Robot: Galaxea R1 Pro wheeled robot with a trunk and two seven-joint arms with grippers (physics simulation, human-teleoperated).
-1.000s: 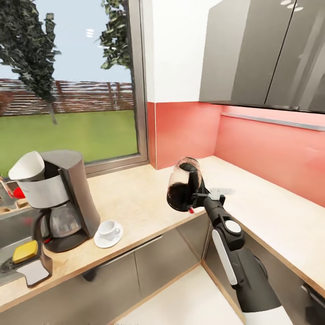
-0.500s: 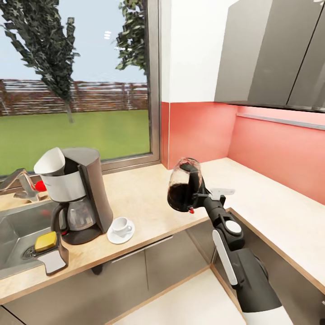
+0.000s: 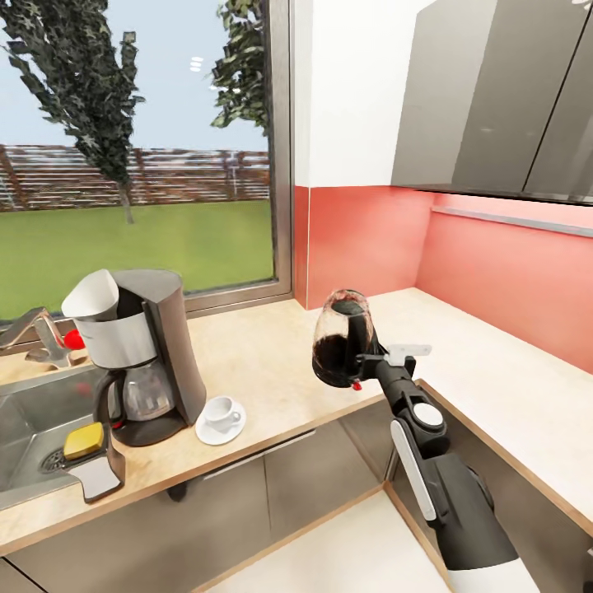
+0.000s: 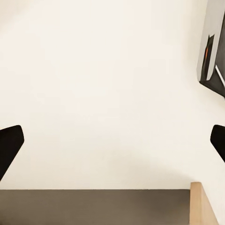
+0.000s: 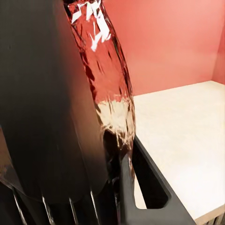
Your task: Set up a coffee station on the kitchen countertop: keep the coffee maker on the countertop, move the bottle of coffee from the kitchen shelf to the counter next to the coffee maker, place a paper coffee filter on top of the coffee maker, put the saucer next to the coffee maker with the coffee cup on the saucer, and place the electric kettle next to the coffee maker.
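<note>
1. The right gripper (image 3: 362,359) had its fingers clamped on the rounded clear glass electric kettle (image 3: 340,338), held tilted in the air above the front edge of the light beige wood-look surface (image 3: 272,362)
2. The tall dark grey coffee maker (image 3: 142,354) stood beside the steel sink (image 3: 29,428), a white paper filter cone (image 3: 92,295) in its top
3. The tiny white cup (image 3: 221,413) sat on the small white saucer (image 3: 219,430), just beside the machine
4. The left gripper's black fingers (image 4: 9,145) were spread wide, holding nothing

One coffee maker (image 3: 142,354), one paper coffee filter (image 3: 91,295), one coffee cup (image 3: 221,411) on one saucer (image 3: 207,432), one bottle of coffee (image 3: 92,457) and one electric kettle (image 3: 340,338).
</note>
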